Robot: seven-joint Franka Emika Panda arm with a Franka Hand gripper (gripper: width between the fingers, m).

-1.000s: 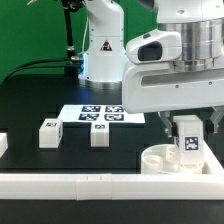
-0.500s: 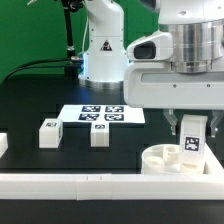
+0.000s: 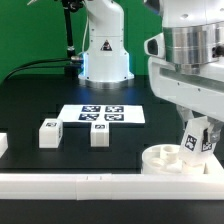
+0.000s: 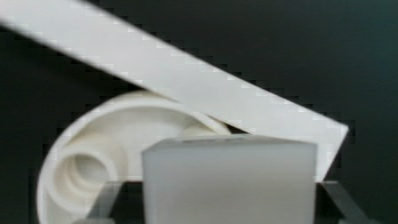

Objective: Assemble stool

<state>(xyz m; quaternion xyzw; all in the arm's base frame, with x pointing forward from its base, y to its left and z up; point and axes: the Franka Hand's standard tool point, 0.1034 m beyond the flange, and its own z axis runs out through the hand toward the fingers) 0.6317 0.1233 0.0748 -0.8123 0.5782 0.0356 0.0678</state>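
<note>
White leg [image 3: 199, 141], pinched by fingers [image 4: 118, 203], tilts over seat ring [image 3: 165, 160].

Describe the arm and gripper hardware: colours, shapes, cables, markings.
Arm: glossy white rounded shells, with a banded silver-grey cylinder near the wrist. Its base column is white with a small dark logo mark, and black cables run to it. Gripper: the fingers look dark grey in the wrist view.
</note>
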